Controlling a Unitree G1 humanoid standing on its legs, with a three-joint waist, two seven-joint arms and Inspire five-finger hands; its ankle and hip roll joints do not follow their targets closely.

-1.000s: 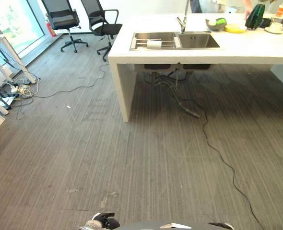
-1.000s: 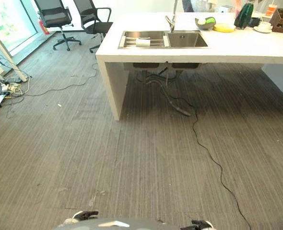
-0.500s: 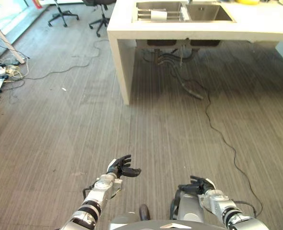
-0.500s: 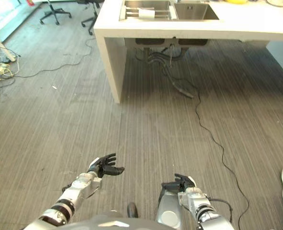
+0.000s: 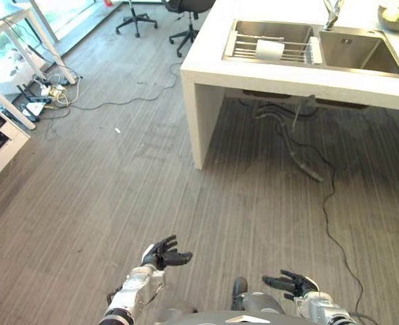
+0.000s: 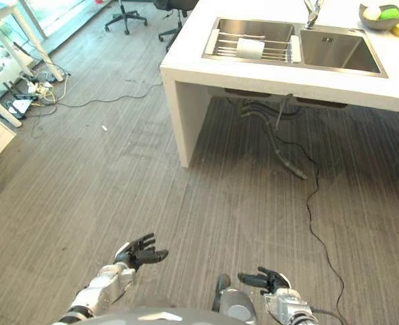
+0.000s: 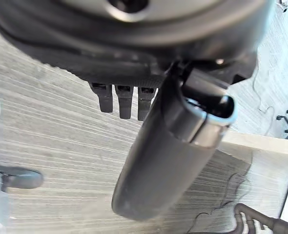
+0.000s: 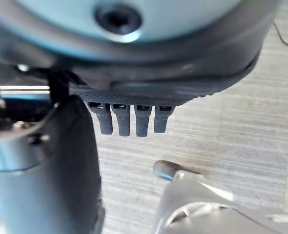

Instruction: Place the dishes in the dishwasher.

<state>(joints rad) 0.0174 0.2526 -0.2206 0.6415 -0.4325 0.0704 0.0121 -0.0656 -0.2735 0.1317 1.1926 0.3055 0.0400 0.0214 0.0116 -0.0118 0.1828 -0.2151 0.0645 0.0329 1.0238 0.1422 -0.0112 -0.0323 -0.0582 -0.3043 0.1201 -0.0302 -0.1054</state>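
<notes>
- Holding both hands out low over the grey carpeted floor (image 5: 118, 203), I have nothing in either one.
- My left hand (image 5: 163, 255) has its fingers spread and relaxed, thumb apart from them; in its wrist view the fingers (image 7: 119, 100) reach straight out over bare carpet.
- My right hand (image 5: 291, 282) is likewise loose, fingers fanned toward the left hand, and its wrist view shows the fingers (image 8: 129, 119) straight in a row with carpet past them.
- The two hands are well apart from each other and far from the white counter (image 5: 267, 71) ahead.
- A double steel sink (image 5: 308, 47) is set into the counter's near left corner region; its left basin (image 5: 270, 42) carries a wire rack (image 5: 280, 51).
- On that rack lies a white cup (image 5: 269, 49) on its side, the one dish I can make out clearly in the sink.
- A grey bowl (image 6: 379, 15) with something green and pale in it sits on the counter behind the sink's right basin, just beside the faucet (image 6: 312, 10).
- Hoses (image 5: 291, 135) hang under the counter.
- Office chairs (image 5: 162, 10) stand at the far left, past the counter's corner.
</notes>
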